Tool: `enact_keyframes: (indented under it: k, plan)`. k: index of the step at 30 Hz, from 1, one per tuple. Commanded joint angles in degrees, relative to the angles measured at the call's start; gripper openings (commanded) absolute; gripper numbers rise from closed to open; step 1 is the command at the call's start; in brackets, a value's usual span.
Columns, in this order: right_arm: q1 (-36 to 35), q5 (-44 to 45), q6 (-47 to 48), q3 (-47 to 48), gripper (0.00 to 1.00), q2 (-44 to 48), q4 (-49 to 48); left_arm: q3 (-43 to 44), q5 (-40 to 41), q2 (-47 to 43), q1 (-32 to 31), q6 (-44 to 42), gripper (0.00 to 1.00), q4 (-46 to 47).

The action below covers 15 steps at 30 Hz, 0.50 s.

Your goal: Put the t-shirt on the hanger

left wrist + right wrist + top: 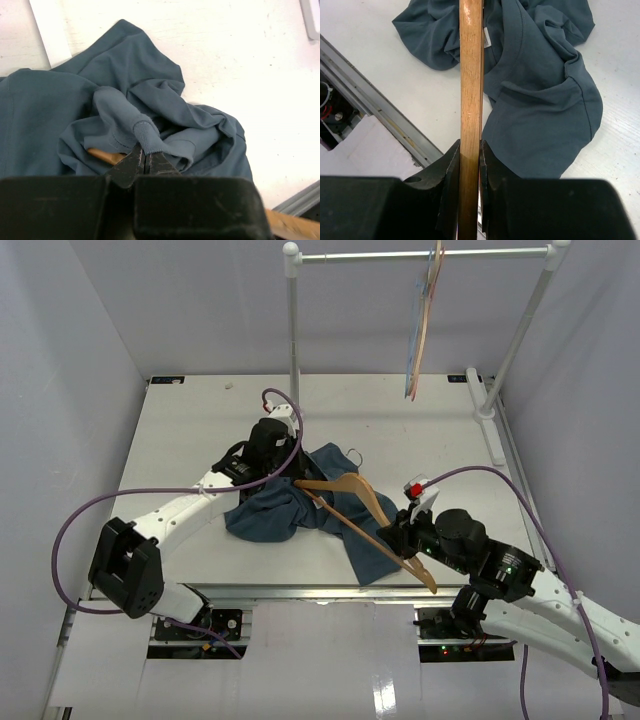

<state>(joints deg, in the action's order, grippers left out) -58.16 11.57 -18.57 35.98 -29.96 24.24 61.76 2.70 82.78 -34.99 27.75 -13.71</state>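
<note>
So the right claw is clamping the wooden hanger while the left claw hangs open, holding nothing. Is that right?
Not quite. The left gripper is shut, pinching a ribbed edge of the t-shirt, as the left wrist view shows. The right gripper does clamp the hanger.

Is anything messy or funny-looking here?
Yes. The dark teal-blue cotton t-shirt is scrunched in a heap on the white table, and the light-brown wooden hanger slants across it instead of sitting neatly inside.
</note>
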Motion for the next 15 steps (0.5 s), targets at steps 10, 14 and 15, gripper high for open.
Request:
enact_keyframes:
  k: [10,14,15]
  plan:
    - [-0.3,-3.7,1.6,2.9,0.08,5.2,-4.0,2.4,8.4,-1.3,0.3,-1.7,0.00,-2.7]
    - [-0.2,-3.5,1.4,5.5,0.08,8.0,-0.2,3.5,11.1,0.2,0.4,-2.3,0.00,-3.1]
    - [-0.2,-3.0,1.5,5.8,0.08,8.4,0.5,3.6,11.4,0.3,0.4,-2.4,0.00,-3.1]
